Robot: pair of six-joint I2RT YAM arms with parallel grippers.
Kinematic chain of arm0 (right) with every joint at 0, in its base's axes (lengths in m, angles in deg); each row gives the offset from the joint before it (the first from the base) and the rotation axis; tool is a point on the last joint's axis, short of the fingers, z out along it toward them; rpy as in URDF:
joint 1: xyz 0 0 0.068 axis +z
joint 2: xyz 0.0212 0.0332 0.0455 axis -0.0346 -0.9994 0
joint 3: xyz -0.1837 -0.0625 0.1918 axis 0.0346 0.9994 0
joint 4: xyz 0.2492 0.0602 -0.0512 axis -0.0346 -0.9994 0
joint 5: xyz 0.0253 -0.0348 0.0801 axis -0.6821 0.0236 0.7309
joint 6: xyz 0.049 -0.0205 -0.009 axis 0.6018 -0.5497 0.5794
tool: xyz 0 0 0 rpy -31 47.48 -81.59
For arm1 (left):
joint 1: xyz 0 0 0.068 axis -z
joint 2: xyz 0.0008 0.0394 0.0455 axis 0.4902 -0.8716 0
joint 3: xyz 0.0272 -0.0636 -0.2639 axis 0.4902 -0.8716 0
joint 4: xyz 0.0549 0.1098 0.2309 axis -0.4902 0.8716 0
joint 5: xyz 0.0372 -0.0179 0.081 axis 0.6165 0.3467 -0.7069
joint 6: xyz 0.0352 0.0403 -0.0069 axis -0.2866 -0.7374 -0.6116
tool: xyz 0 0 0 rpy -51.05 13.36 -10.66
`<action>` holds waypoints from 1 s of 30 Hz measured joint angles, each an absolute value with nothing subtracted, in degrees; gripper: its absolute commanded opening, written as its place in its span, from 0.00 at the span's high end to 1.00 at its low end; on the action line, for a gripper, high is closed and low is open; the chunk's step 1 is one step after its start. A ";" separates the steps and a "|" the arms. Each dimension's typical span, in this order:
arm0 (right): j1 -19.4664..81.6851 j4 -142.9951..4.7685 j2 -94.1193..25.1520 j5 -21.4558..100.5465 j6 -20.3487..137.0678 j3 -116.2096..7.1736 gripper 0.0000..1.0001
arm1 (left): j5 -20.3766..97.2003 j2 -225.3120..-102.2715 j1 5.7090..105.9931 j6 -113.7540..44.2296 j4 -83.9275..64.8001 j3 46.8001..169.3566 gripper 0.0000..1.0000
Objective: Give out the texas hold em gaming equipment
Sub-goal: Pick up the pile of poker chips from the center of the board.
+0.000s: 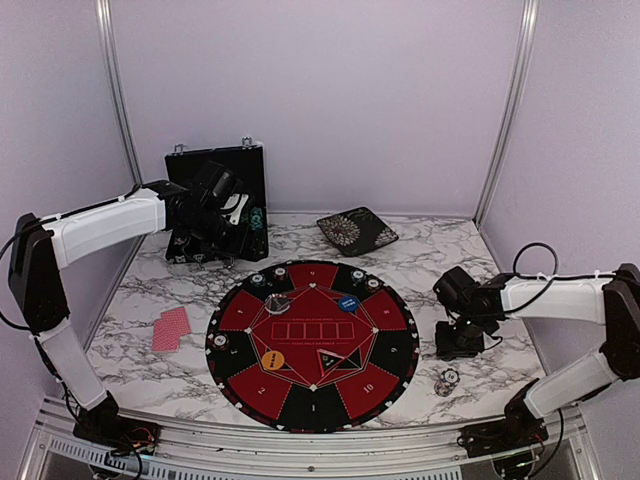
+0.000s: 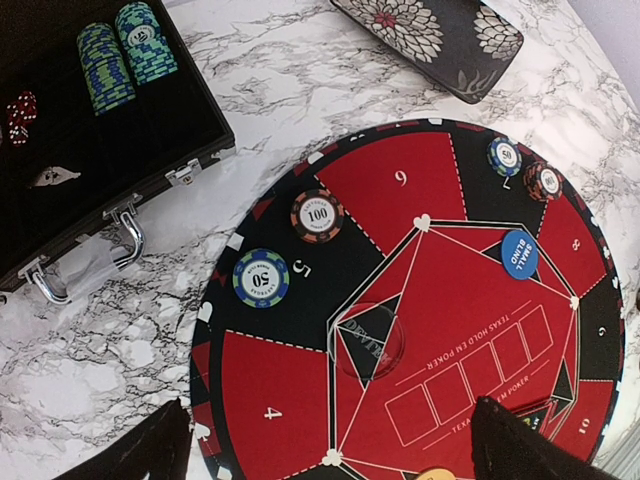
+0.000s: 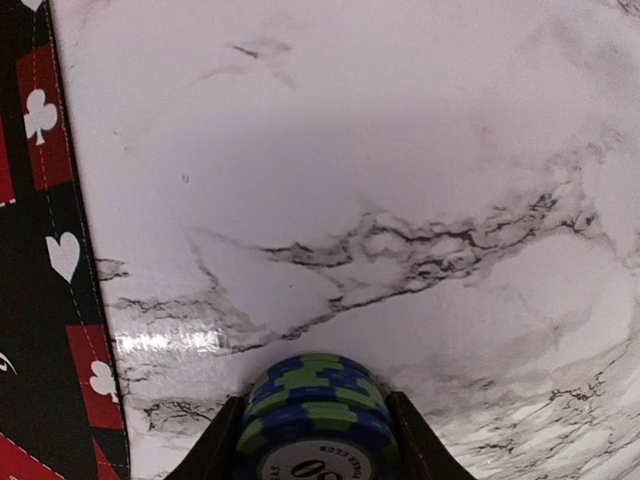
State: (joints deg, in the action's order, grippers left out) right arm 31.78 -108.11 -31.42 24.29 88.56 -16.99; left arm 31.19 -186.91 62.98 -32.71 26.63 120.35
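The marble bench (image 1: 480, 270) carries a round red-and-black mat (image 1: 262, 385). A black hinged case (image 1: 200, 165) stands open at the bench's far left. The left pincer (image 2: 335, 455) hangs near the case, its fingers spread wide with nothing between them. The right pincer (image 3: 316, 405), over bare bench right of the mat, is clamped on a blue-green chip stack (image 3: 310, 385). Red-backed cards (image 1: 171, 329) lie on the bench left of the mat. Single chips (image 1: 280, 272) sit along the mat's far rim, and a small chip pile (image 1: 447, 381) stands on the bench near the right arm. A blue button (image 1: 348, 302), an orange button (image 1: 272, 359) and a clear disc (image 2: 366, 338) rest on the mat.
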 measured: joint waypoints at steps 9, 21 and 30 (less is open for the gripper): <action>31.78 -108.00 -32.30 23.59 87.27 -20.34 0.78 | 31.17 -186.91 62.96 -32.71 26.63 120.35 0.01; 32.40 -110.28 -34.28 23.28 85.32 -26.43 0.79 | 31.21 -186.91 62.89 -32.43 26.63 120.35 0.01; 37.71 -114.47 -41.21 22.28 83.93 -37.36 0.79 | 33.88 -182.40 59.55 -30.77 26.32 115.87 0.01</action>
